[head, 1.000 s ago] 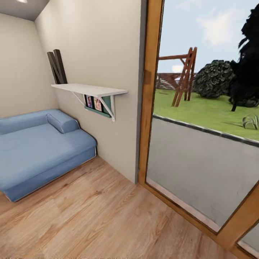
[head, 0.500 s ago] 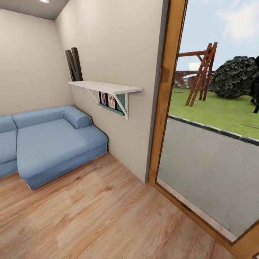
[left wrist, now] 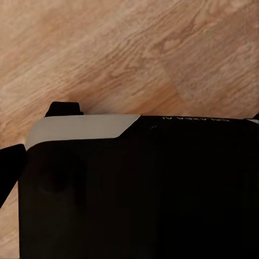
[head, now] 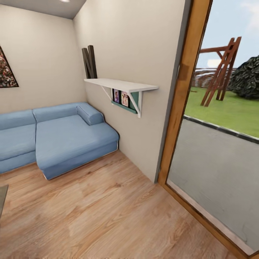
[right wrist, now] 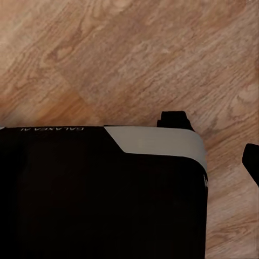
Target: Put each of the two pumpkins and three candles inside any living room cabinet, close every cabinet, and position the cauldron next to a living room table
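The pumpkins, candles, cabinet and cauldron are out of view. A thin grey corner [head: 2, 198] at the left edge of the head view may be the table, but too little of it shows to tell. Both wrist views look down on my own black and white base [left wrist: 135, 189] [right wrist: 97, 189] over the wooden floor [left wrist: 135, 54].
A blue corner sofa [head: 57, 138] stands along the far wall. A white wall shelf [head: 122, 85] with framed photos [head: 120, 97] juts out above its right end. A tall glass door with a wooden frame [head: 180, 108] is at the right. Bare wooden floor [head: 108, 216] lies ahead.
The camera has turned left: the sofa, shelf and door frame have all slid right in the picture. A dark wall painting and a grey corner have come in at the left.
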